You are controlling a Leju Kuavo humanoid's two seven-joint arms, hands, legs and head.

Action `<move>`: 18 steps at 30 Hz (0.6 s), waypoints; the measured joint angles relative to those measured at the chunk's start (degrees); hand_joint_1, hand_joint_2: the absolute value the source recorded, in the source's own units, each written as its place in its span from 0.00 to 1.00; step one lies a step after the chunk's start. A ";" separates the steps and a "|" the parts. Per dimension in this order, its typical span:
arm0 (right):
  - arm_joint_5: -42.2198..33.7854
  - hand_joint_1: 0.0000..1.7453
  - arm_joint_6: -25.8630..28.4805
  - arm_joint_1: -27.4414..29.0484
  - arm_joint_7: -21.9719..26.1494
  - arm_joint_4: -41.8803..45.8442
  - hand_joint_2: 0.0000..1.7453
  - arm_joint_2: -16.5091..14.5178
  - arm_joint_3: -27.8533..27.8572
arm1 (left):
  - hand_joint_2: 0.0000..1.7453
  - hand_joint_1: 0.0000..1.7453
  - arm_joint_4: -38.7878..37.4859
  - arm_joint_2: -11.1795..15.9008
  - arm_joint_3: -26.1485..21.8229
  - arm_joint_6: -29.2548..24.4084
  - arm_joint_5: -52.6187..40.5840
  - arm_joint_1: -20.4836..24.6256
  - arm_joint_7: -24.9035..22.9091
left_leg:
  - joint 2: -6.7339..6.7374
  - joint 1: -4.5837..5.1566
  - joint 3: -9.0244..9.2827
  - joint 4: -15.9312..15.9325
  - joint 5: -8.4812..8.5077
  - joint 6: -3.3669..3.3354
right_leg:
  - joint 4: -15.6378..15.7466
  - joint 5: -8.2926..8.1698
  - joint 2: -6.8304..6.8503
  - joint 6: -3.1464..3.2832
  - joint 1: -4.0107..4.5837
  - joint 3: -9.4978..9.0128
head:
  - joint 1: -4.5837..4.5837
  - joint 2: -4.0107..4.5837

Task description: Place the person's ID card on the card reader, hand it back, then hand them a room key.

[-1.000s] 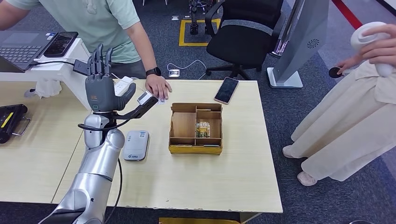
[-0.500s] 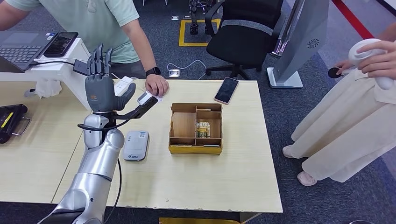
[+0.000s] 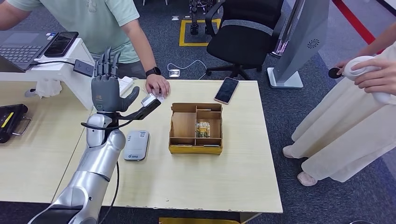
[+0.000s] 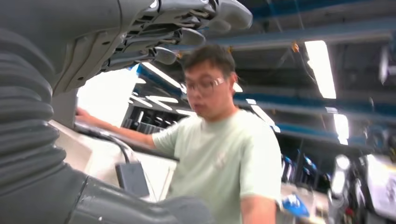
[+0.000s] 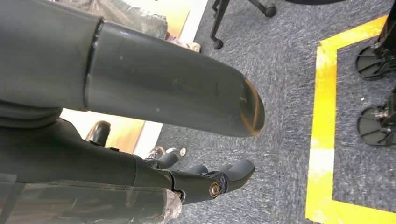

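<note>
The left robot hand (image 3: 108,88) has shifted slightly toward the person's hand (image 3: 157,85) since the earlier frame, and the person at the far right has lowered the white controller (image 3: 362,70).

The cardboard box (image 3: 195,128) sits mid-desk, split into compartments; one small middle compartment holds a stack of cards (image 3: 202,129), which may be room keys, though the print is too small to tell. The other compartments look bare.

The desk (image 3: 233,177) has open surface in front of and to the right of the box, up to its front and right edges. The card reader (image 3: 136,145) lies flat just left of the box, apart from it, near the left forearm. A phone (image 3: 226,90) lies near the far edge.

The left robot hand is raised, palm flat, fingers (image 3: 106,62) straight up and spread, thumb out to the side; it holds nothing. The ID card (image 3: 155,97) appears as a pale slip under the person's fingertips at the far edge, just beyond the wrist camera arm. The right robot hand (image 5: 205,179) hangs over carpet with fingers extended, nothing in them.
</note>
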State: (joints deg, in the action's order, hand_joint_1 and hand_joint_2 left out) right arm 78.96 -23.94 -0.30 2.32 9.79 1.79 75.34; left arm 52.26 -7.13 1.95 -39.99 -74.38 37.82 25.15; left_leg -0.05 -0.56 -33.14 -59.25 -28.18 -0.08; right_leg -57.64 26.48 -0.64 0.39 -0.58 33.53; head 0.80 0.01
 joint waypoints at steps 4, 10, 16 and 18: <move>-0.02 0.00 -0.47 0.05 0.09 0.00 0.00 0.24 0.00 | 1.00 0.00 -3.47 2.13 4.12 0.00 1.69 -0.01 -0.38 | 0.02 0.00 0.00 0.00 0.00 0.00 | 0.00 0.00 -0.03 0.00 0.00 0.01 | 0.01 -0.01; -0.02 0.00 -0.48 0.07 0.09 0.00 0.00 0.46 0.00 | 1.00 0.00 -6.77 4.29 7.85 -0.04 2.96 -0.05 -1.48 | 0.01 0.00 -0.01 0.00 0.00 0.00 | 0.00 0.00 -0.01 0.00 0.00 0.01 | 0.01 0.00; -0.07 0.00 -0.48 0.08 0.09 0.00 0.00 0.53 0.00 | 1.00 0.00 -8.18 5.26 9.29 -0.05 3.34 -0.07 -2.11 | 0.01 0.00 -0.02 0.00 0.00 0.00 | 0.00 0.00 0.00 0.00 0.00 0.01 | 0.01 -0.01; -0.12 0.00 -0.49 0.08 0.09 0.00 0.00 0.56 0.01 | 1.00 0.00 -8.53 5.60 9.81 -0.05 3.58 -0.10 -2.66 | 0.01 0.00 -0.02 0.00 0.00 0.00 | 0.00 0.00 0.00 0.00 0.00 0.00 | 0.01 -0.01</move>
State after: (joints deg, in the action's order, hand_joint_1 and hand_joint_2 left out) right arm 78.84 -24.43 -0.22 2.40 9.79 2.35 75.35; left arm 43.73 -1.53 11.76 -40.04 -70.79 37.72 22.50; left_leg -0.04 -0.56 -33.16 -59.24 -28.19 -0.08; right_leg -57.64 26.48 -0.65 0.39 -0.57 33.54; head 0.81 0.00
